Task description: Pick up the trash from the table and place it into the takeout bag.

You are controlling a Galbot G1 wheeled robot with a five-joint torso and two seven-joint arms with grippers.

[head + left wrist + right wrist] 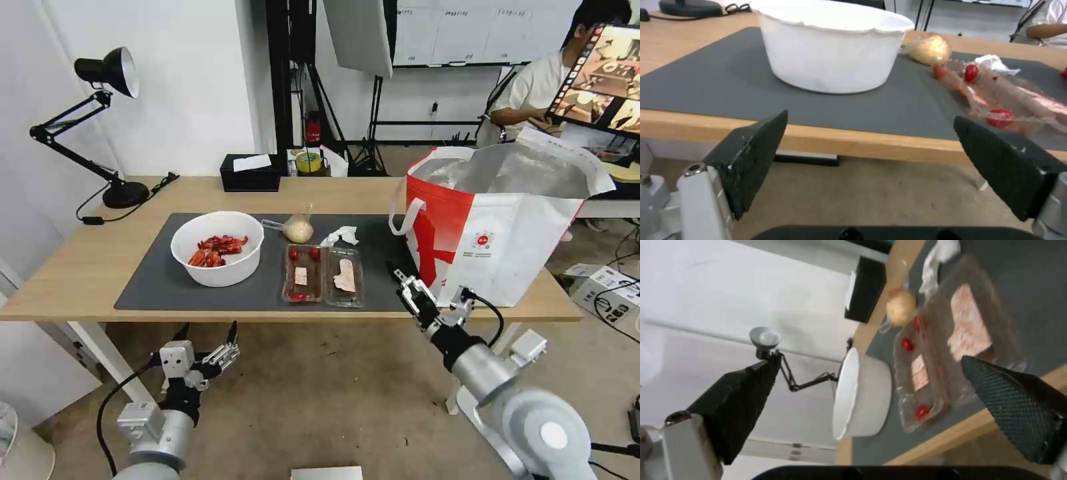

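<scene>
On the table, a dark grey mat carries the trash. A white bowl of red crayfish shells stands at the mat's left. A clear clamshell box with cherry tomatoes lies at its middle. Behind the box lie a small clear bag of beige food and a crumpled tissue. The red-and-white takeout bag stands open at the table's right end. My left gripper hangs open just in front of the table, facing the bowl. My right gripper is open over the front edge, beside the clamshell box.
A black tissue box and a black desk lamp stand at the table's back. A cable runs from the lamp base. Bare wood lies left of the mat. Boxes and cables sit on the floor at the right.
</scene>
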